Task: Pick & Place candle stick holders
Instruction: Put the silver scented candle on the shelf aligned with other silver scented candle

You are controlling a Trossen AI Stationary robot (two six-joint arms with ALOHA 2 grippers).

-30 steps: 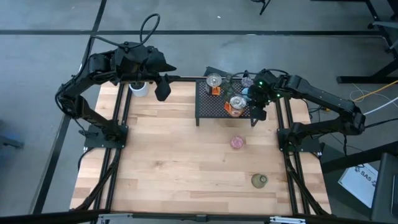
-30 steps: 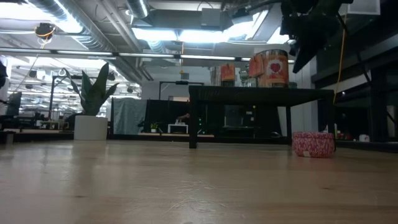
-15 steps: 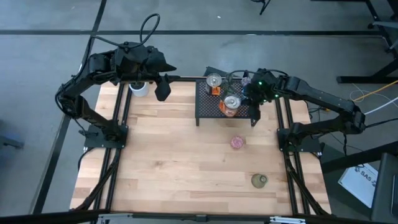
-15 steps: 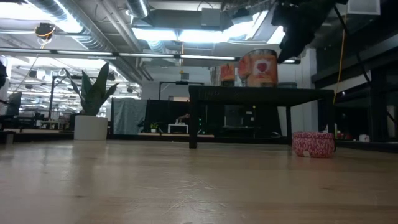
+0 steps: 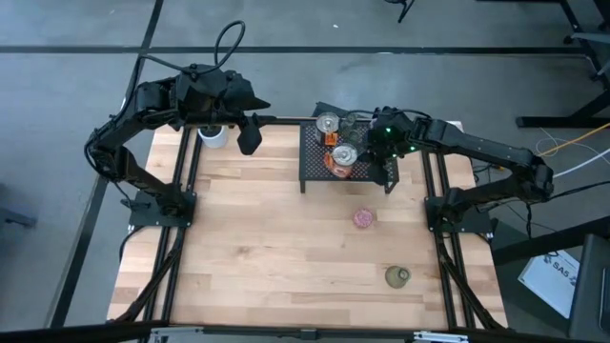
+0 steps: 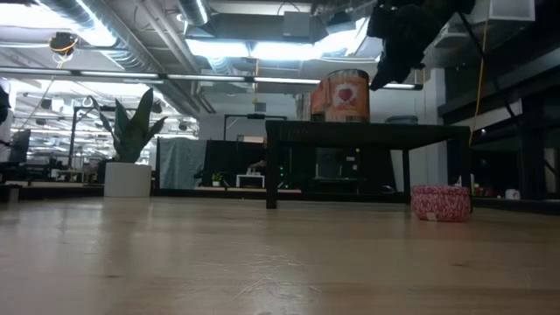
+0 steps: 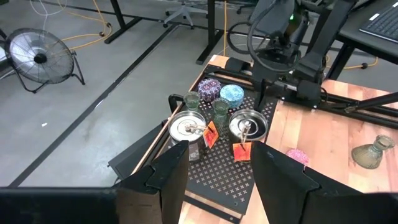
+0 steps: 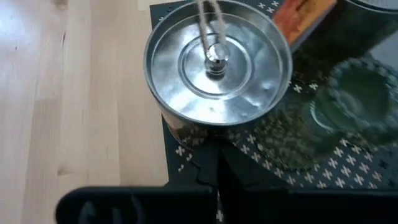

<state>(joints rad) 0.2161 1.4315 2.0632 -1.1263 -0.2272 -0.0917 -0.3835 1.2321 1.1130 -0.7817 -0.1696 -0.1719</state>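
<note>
So my right gripper (image 5: 385, 158) is clamped fully closed with nothing in it, moving left over the black mesh rack (image 5: 315, 168) at the far end of the bench (image 5: 276, 238), just beside the nearer silvery candle holder (image 5: 344, 155). From my wrist that tin (image 8: 217, 62) sits right past my fingertips, orange tag at its side, wick standing in the middle. The rack is pretty crowded: a second silvery holder (image 5: 328, 123) sits farther back, two olive-green glass ones (image 7: 220, 109) stand between and behind the tins, and a purple-speckled one (image 7: 209, 89) and a blue one (image 7: 232, 94) are tucked at the back edge. So there's stuff behind the tin, but its front and left sides are clear. Off the rack, a pink holder (image 5: 364, 218) sits on the bare wood just in front of it, and another greenish glass holder (image 5: 397, 276) stands well apart, nearer the front edge. My left gripper (image 5: 250, 134) hangs over the far left part of the bench, fingers partly apart and holding nothing, near the white potted plant (image 5: 213, 134).
</note>
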